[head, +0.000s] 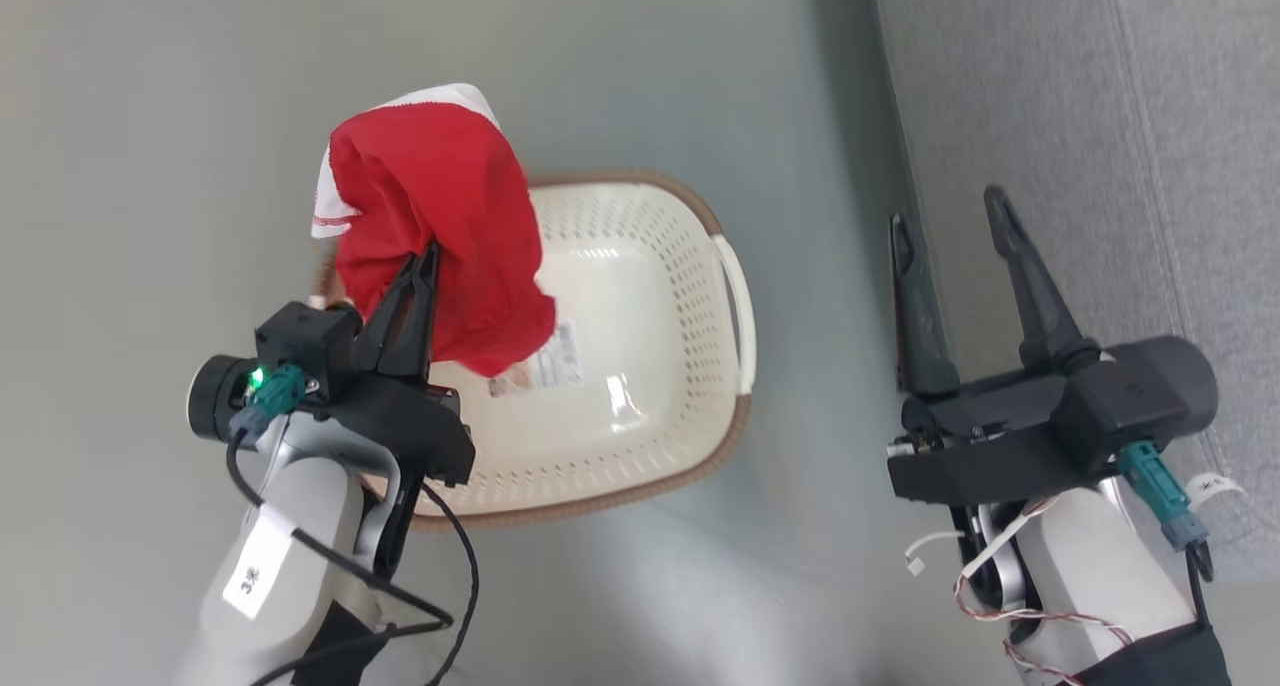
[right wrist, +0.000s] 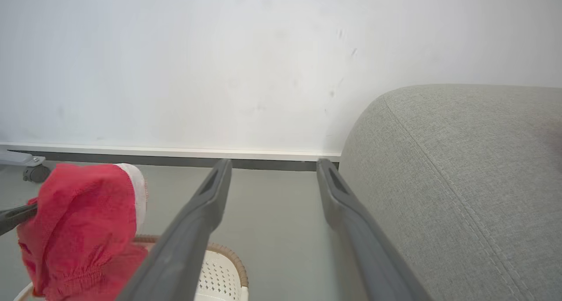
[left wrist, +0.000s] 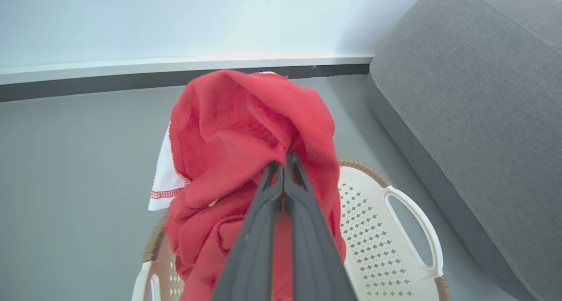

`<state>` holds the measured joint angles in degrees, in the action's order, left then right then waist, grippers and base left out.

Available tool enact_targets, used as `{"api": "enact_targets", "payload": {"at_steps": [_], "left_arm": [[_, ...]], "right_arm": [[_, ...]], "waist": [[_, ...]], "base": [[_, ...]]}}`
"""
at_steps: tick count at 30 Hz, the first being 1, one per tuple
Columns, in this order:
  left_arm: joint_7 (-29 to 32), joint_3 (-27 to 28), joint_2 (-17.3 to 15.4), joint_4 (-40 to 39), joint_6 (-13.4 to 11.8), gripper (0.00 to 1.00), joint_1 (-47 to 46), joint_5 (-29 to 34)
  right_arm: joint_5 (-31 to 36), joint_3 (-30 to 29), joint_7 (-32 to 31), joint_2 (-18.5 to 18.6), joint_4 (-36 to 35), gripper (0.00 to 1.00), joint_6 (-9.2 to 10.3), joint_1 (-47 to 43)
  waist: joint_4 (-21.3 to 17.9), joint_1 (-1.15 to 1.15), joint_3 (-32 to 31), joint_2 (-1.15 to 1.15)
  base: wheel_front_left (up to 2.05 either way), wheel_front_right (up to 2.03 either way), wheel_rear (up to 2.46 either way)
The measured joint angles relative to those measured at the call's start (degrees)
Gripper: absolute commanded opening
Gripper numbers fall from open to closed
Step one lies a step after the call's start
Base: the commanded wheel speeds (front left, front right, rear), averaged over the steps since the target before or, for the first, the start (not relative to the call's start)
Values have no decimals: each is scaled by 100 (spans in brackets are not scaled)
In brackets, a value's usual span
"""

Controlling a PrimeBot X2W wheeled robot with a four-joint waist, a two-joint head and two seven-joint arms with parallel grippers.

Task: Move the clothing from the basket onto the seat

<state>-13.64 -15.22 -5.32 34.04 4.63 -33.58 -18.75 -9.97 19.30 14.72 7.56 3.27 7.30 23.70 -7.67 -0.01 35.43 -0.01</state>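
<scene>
**Operator:** What are you holding?

**Robot:** My left gripper (head: 428, 254) is pinched closed on a fold of the clothing (head: 440, 216). It hangs bunched above the basket (head: 735, 436), with its lower end near the rim. My right gripper (head: 948, 209) is spread wide with nothing in it, beside the seat (head: 1100, 116).

**Operator:** What worries you?

**Robot:** I grip only a small fold. A quick swing toward the seat could slip it loose onto the floor (head: 150, 116). A trailing hem could also catch on the basket and drag it.
</scene>
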Motion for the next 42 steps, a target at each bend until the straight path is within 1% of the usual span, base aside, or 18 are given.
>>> {"api": "enact_targets", "payload": {"at_steps": [4, 13, 20, 21, 32, 42], "left_arm": [[-29, 33, 15, -268, -1, 0, 164, -122], [-65, 64, 44, -1023, -3, 0, 534, -135], [-66, 79, 34, -1633, -20, 0, 931, -85], [-66, 77, 31, -1703, -59, 0, 996, -84], [-67, 7, -24, -2603, -212, 0, 1738, 107], [-58, -62, -58, -3247, -319, 0, 2118, 172]], "right_arm": [[-14, 3, 0, 26, 109, 100, -10, -138], [-120, 0, -3, 104, 279, 100, -53, -604], [-197, 14, -52, 113, 313, 100, -77, -910], [-220, 13, -52, 113, 314, 100, -76, -952], [-396, -65, -111, 211, 238, 100, -76, -1517], [-423, -108, -235, 285, 49, 100, -76, -1854]], "waist": [[151, 0, -340, 0], [443, 0, -1125, 0], [580, -1, -1745, 0], [589, -1, -1830, 0], [536, 0, -2654, 0], [387, 0, -3059, 0]], "base": [[0, 0, 0], [0, 0, 0], [0, 0, 0], [0, 0, 0], [0, 0, 0], [0, 0, 0]]}}
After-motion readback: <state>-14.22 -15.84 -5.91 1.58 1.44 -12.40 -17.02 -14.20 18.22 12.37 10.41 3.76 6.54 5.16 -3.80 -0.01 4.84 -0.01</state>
